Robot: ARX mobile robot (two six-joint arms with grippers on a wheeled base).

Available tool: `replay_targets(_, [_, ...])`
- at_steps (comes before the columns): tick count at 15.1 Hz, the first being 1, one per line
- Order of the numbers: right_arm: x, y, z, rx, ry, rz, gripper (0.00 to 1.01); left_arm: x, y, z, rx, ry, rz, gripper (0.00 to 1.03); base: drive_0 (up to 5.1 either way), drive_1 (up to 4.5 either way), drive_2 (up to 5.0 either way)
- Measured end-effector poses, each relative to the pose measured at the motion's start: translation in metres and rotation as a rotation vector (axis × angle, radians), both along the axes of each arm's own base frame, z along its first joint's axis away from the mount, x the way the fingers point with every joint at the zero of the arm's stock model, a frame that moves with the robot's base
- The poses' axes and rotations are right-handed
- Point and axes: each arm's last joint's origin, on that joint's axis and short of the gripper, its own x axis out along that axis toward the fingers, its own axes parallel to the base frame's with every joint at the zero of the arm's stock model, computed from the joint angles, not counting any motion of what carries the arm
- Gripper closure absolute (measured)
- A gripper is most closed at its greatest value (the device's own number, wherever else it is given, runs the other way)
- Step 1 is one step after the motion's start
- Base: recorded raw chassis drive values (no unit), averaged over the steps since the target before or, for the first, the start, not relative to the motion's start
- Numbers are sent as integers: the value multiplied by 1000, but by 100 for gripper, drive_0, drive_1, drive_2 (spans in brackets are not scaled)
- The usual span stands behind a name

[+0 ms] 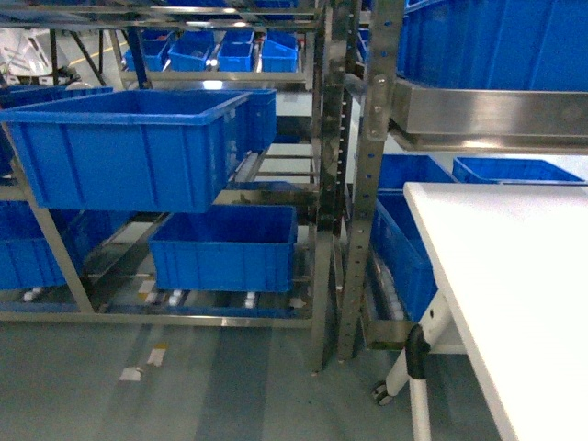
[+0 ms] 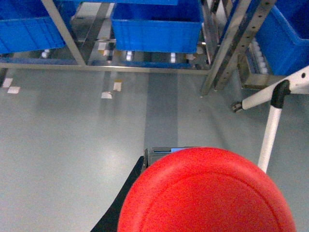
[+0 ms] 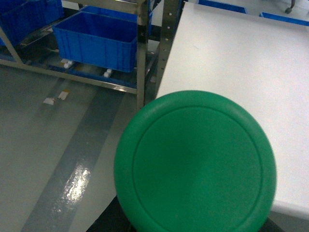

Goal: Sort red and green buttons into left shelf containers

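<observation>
The red button fills the bottom of the left wrist view, cap toward the camera, hanging over the grey floor. Its grey block base peeks out behind, and a dark finger shows at its left; the left gripper is shut on it. The green button fills the right wrist view the same way, held by the right gripper beside the table edge, jaws hidden. Neither gripper shows in the head view. The left shelf containers are a large blue bin on the upper level and another below it.
A white table stands at the right on a leg with a caster. Steel shelf uprights separate the left rack from a right rack holding more blue bins. Small blue trays sit far back. Paper scraps lie on the floor.
</observation>
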Motion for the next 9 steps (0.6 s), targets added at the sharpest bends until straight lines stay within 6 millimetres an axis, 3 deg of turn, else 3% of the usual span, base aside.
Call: replay_targets(9, [0, 0, 0, 0, 0, 0, 75, 0, 0, 0, 2, 1, 3, 77, -493, 151, 326])
